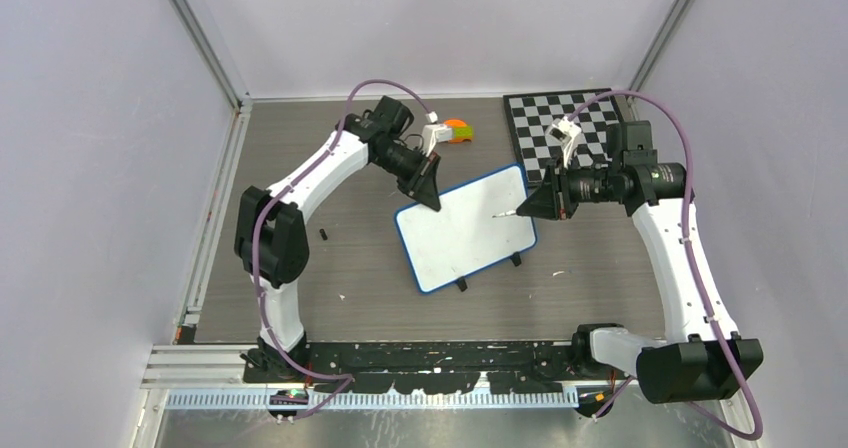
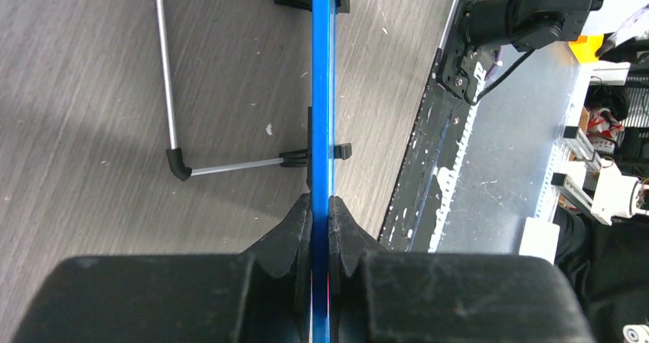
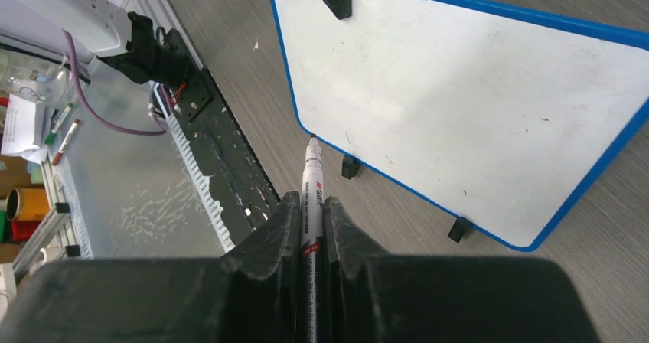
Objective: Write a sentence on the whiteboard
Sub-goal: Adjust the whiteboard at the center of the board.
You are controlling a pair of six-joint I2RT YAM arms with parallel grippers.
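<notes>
While our left jaws clench on the upper rim of the whiteboard (image 1: 465,226), propped on its stand mid-worktop (image 1: 340,258), our right jaws grasp a marker (image 3: 312,176), tip aimed at the blank face. We reckon that brace stops the strokes pushing it over.
</notes>
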